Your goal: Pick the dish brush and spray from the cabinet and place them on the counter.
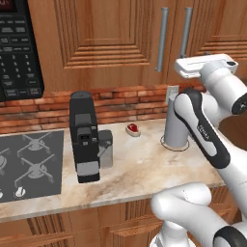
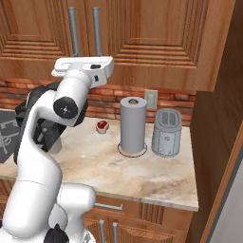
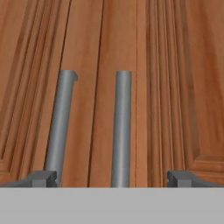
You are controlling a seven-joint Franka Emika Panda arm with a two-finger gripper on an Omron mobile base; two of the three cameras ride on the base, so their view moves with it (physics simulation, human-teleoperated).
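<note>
Gripper fingers apart at full width, nothing between them, facing the closed large brown panelled wooden wall cabinet. Two long vertical grey metal bar handles: the right bar handle sits between the fingertips, about midway, and the left bar handle lines up just above the left fingertip. Both doors shut, so dish brush and spray are hidden, presumably inside behind the doors ahead of the fingers; can't confirm. Judgement: the handle is stiff smooth metal, slippery-ish, so grab mid-bar squarely and pull; the door is probably heavy-ish, swinging on hinges. Brush likely light, thin handle, take by the handle; spray light plastic, take round the body. Below the fingers, the beige-pink marbled stone counter. Counts: two cabinet handles, one grey paper towel roll, one grey toaster, one black coffee machine, one small red item.
</note>
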